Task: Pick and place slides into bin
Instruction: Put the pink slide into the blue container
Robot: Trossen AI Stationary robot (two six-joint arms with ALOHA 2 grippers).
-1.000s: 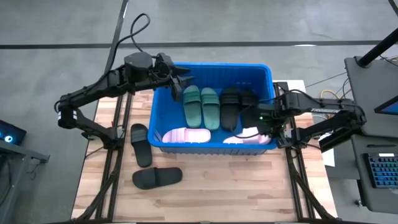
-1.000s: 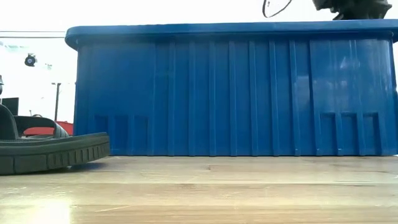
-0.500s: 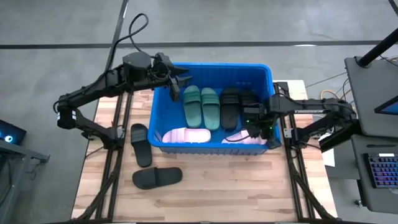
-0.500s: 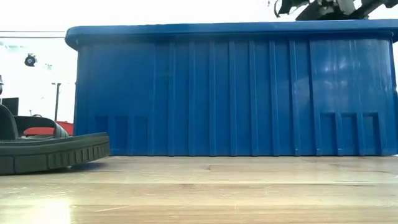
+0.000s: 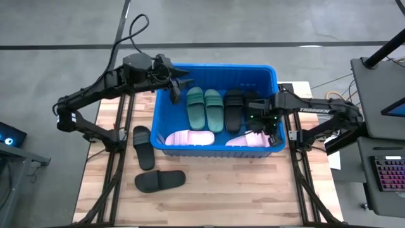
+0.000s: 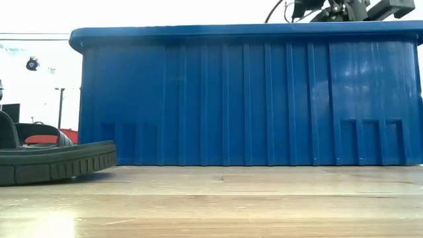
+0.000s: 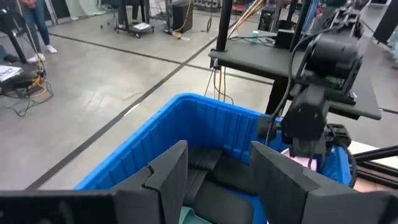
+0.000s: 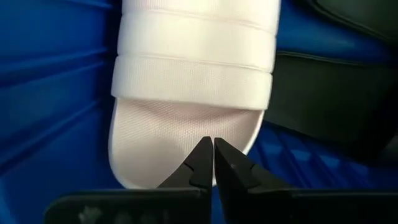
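The blue bin (image 5: pixel 215 65) stands mid-table and fills the low view (image 6: pixel 244 99). In it lie two green slides (image 5: pixel 204 109), two black slides (image 5: pixel 239 107) and two pink slides (image 5: pixel 188 137) (image 5: pixel 248 140), soles down on the bin floor. Two more black slides (image 5: pixel 142 147) (image 5: pixel 160 181) lie flat on the table to the bin's left. My left gripper (image 5: pixel 180 88) hovers open and empty over the bin's far left corner. My right gripper (image 5: pixel 256 120) is shut, inside the bin's right part, above the right pink slide (image 8: pixel 193 81). My right gripper's shut fingertips (image 8: pixel 213 146) point down at the right pink slide's footbed (image 8: pixel 168 134), near its open end beside the strap. I cannot tell whether they touch it. The slide lies flat on the bin floor.
The wooden table (image 5: pixel 221 190) has bare room in front of the bin. One table slide shows at the left of the low view (image 6: pixel 46 162). A desk with a keyboard (image 5: pixel 386 171) stands to the right of the table. The right arm's wrist (image 7: pixel 317 93) shows across the bin.
My right gripper has gone toward the table's left edge, from the bin's right wall farther in over the bin. The right pink slide has slid a little to the left and now lies flat along the bin's near wall.
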